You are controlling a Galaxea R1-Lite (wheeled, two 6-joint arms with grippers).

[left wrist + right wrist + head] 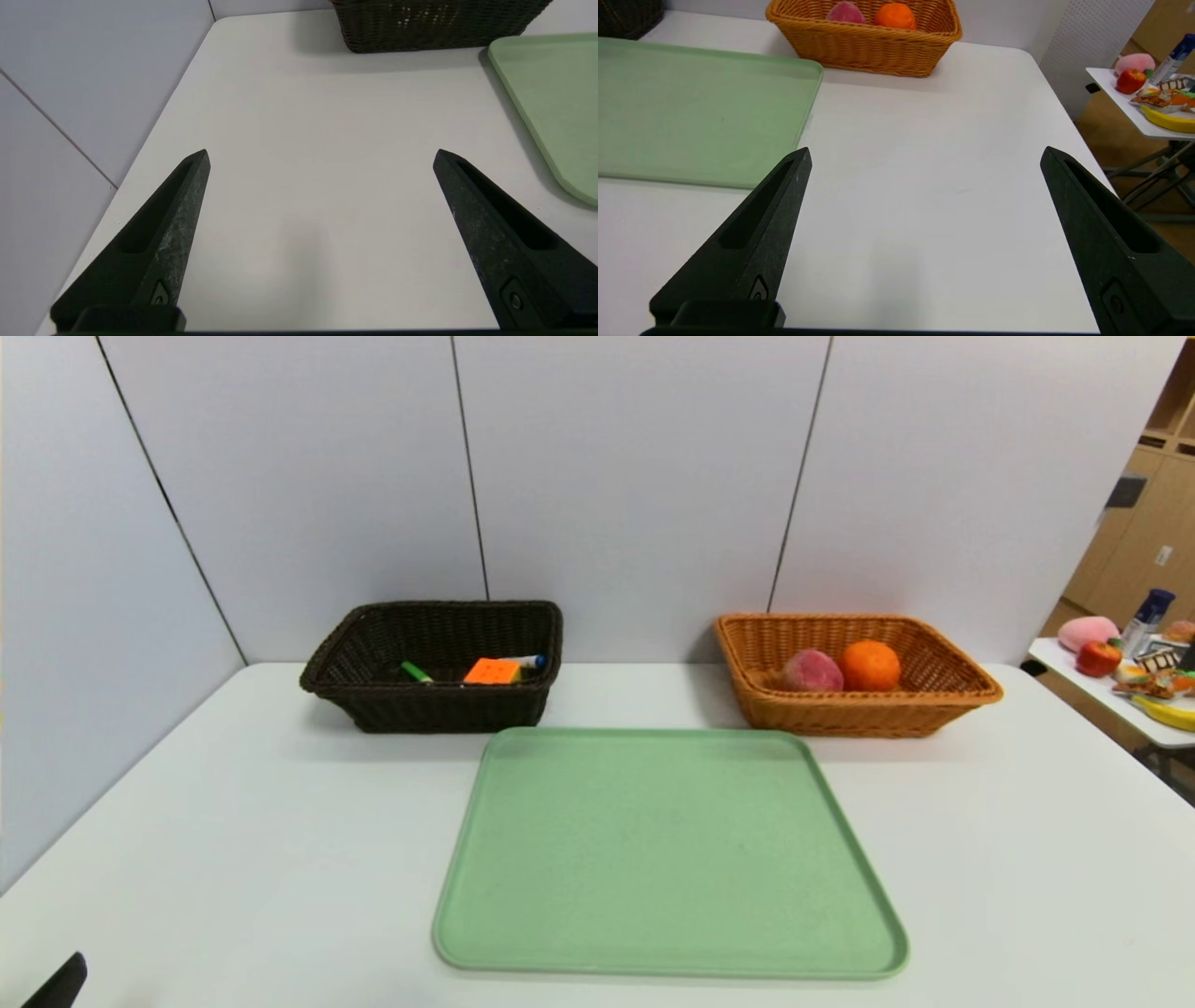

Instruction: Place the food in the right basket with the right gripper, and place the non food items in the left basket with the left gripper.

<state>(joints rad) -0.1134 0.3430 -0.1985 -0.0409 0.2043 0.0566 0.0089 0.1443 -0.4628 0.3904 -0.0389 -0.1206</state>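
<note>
The dark brown basket (439, 705) at the back left holds an orange puzzle cube (492, 671), a green marker (416, 672) and a blue-tipped pen (528, 662). The tan basket (854, 714) at the back right holds a pink peach (811, 671) and an orange (869, 665). The green tray (667, 849) in the middle is bare. My left gripper (322, 156) is open and empty over the table's near left part; one finger tip shows in the head view (58, 985). My right gripper (926, 156) is open and empty over the table right of the tray.
A side table (1111, 695) at the far right carries an apple, a banana, a bottle and other items. A grey wall runs behind the baskets and along the table's left edge. The right table edge (1069, 121) drops to the floor.
</note>
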